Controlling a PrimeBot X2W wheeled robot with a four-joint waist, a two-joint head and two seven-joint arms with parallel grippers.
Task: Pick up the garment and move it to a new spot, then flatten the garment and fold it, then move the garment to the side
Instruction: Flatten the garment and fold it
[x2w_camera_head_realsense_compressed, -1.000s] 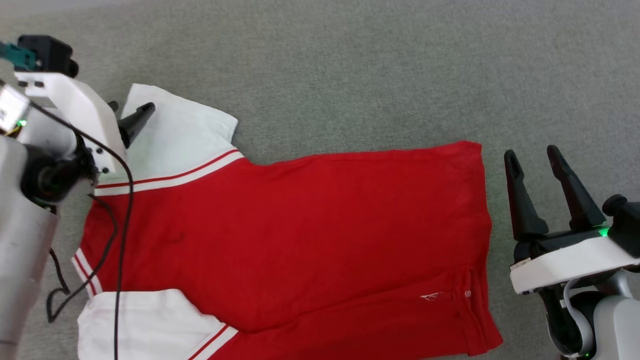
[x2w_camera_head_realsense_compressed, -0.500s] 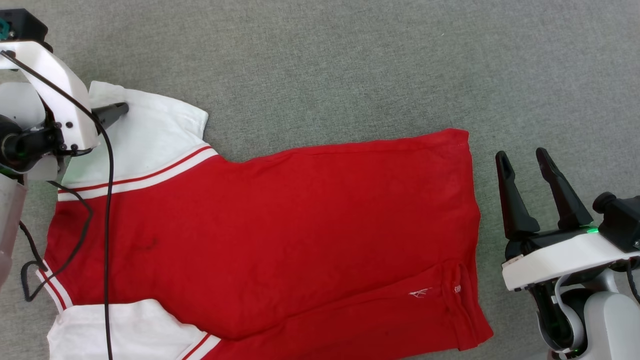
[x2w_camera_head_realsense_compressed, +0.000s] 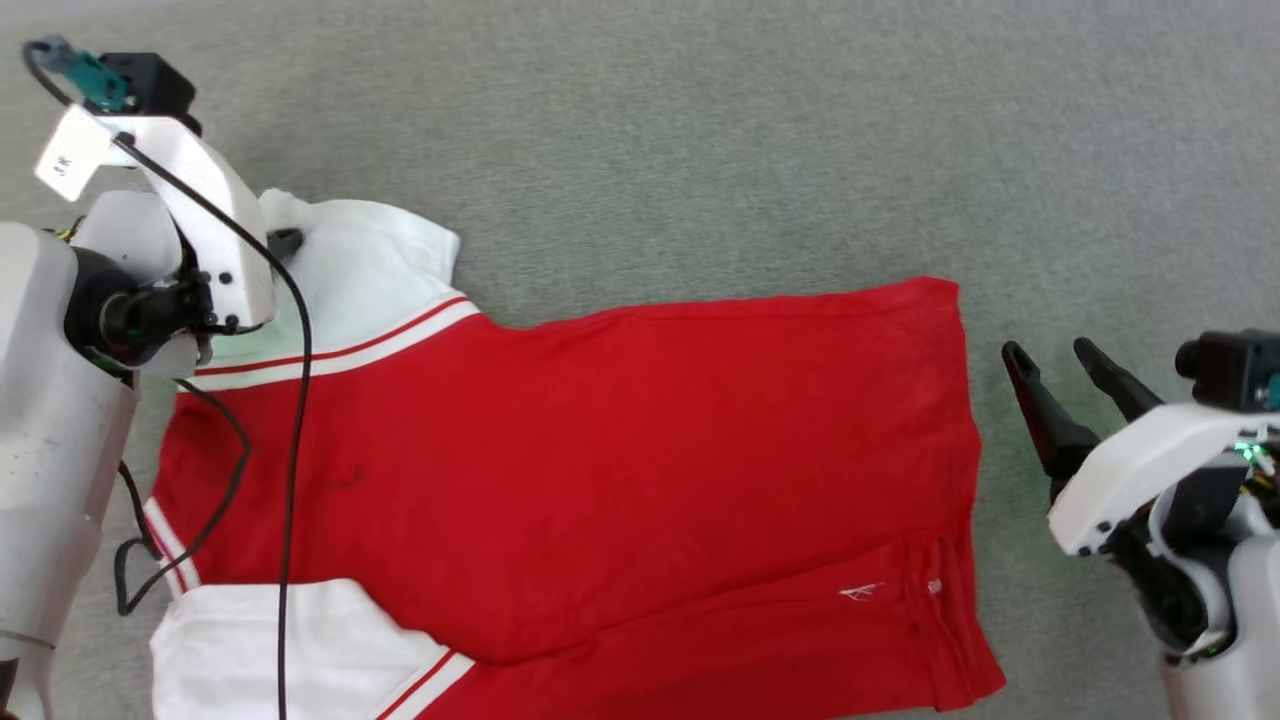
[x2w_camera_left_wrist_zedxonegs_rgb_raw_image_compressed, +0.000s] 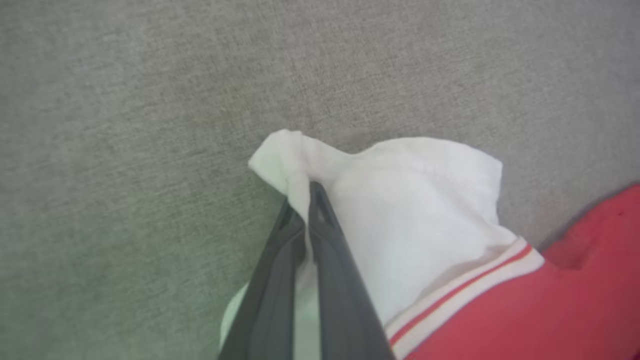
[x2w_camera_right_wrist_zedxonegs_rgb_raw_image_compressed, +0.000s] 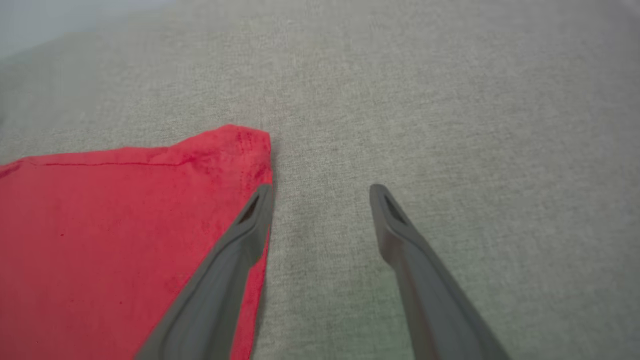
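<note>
While left gripper pinches sleeve of garment: lift low, draw flat.
Right gripper: jaws spread beside hem corner; grab it.

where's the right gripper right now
Head view, right side: the right gripper sits open over the grey surface, just beside the garment's red hem, near its far corner.

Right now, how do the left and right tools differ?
The left tool is shut on the white sleeve of the red jersey garment; the right tool is open and empty. The left tool touches the garment; the right tool is beside its hem. Both have dark fingers.
</note>
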